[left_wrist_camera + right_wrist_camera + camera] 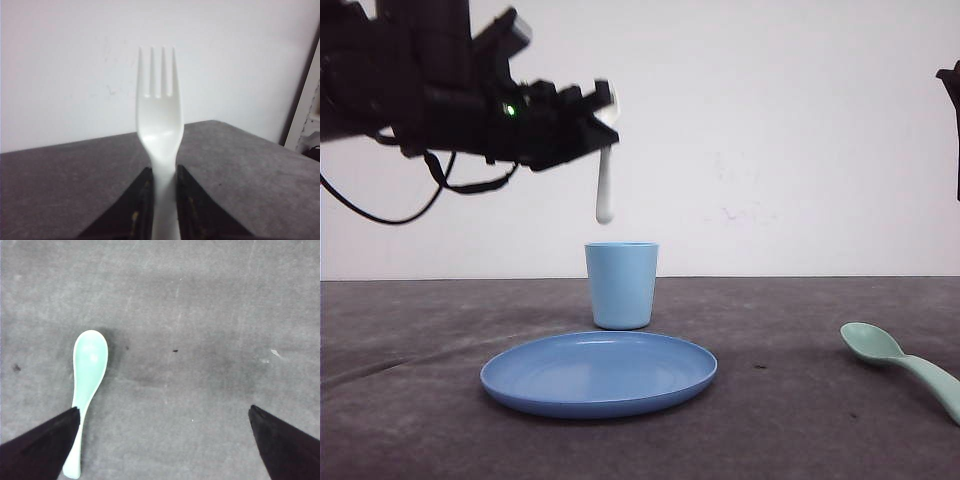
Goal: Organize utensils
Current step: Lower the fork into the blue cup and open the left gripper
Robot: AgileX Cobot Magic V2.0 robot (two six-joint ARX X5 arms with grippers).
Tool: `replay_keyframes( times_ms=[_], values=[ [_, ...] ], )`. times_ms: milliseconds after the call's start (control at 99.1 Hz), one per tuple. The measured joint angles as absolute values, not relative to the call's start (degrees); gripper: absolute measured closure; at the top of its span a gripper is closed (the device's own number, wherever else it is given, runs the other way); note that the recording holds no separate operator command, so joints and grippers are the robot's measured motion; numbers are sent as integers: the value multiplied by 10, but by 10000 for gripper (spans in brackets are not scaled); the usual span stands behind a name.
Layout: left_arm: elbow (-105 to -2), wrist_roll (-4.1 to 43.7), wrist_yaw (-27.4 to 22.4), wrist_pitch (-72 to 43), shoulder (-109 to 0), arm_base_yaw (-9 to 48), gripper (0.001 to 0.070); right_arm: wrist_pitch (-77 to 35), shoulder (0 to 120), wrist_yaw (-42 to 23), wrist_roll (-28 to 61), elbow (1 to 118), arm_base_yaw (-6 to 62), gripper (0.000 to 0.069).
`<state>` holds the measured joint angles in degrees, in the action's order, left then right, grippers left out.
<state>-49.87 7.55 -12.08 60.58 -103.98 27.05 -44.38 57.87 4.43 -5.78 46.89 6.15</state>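
Front view gives me the cup (621, 285) first: a light blue tumbler standing upright on the dark table (410, 400), toward the far side near the middle. From this low angle I cannot see into it. Just in front of it, nearer to me, lies a round blue plate (520, 380), shallow, smooth and glossy, with nothing on it.

My left gripper (603, 122) hangs high above the cup, clamped on the white fork (605, 190). I see the fork's rounded handle end pointing down, just above the cup's rim and a little left of its centre. The left wrist view shows me the other end of the fork (160, 130), which the front view hides behind the black fingers (131, 210): four short tines, a smooth plastic neck, the two fingers pressed against the handle on either side. Behind it I see a plain white wall (65, 65).

The mint-green spoon (900, 362) lies flat on the table at the right, well apart from the plate, oval bowl toward the centre, handle running to the right and nearer. The right wrist view shows it (86, 385) from above, bowl up, on a grey felt-like surface flecked with small specks. My right gripper (165, 445) hovers over the table with its fingers (40, 445) spread wide and holding nothing; one finger tip overlaps the spoon's handle in that view.
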Motion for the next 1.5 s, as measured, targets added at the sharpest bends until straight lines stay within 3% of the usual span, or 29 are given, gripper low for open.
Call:
replay_keyframes(
  times_ms=[1009,1282,1504],
  values=[
    [-521,-1,-121,607,-1148,286,665,-446,579,44,-58,469,62,11],
    [-521,-1,-121,607,-1148,288,502,-446,579,44,-58,469,62,11],
    [-521,-1,-121,585,-1135,286,477,-446,579,44,-58,469,62,11]
  ],
)
